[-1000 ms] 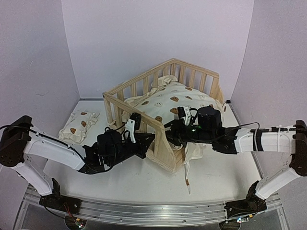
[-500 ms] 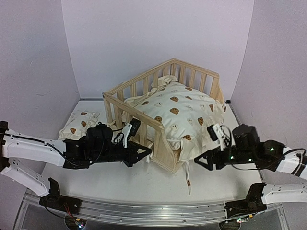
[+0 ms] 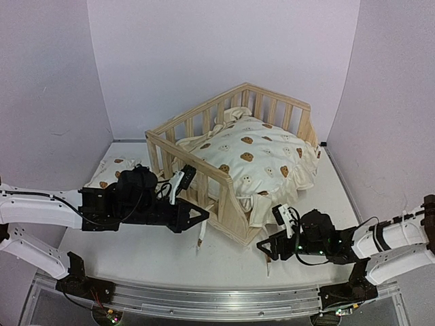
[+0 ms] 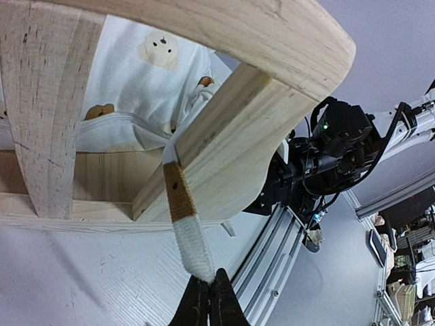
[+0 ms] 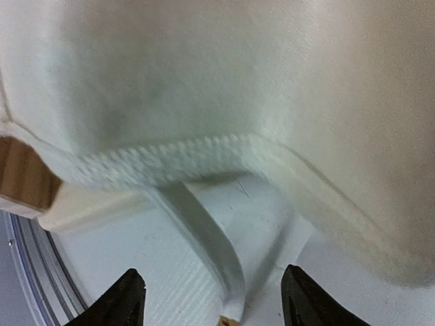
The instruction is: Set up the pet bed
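My left gripper (image 4: 209, 282) pinches a woven white tie (image 4: 183, 212) at the near corner of the slatted pine frame (image 3: 194, 158). My right gripper (image 5: 212, 272) gapes empty. The ruffled cushion (image 3: 251, 156) fills the frame, mid-table.

No readable text, labels, brands or numbers anywhere.

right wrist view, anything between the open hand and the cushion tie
Nothing visible does. The tie runs down from the cushion edge, and its end lies between the open fingers of the right hand.
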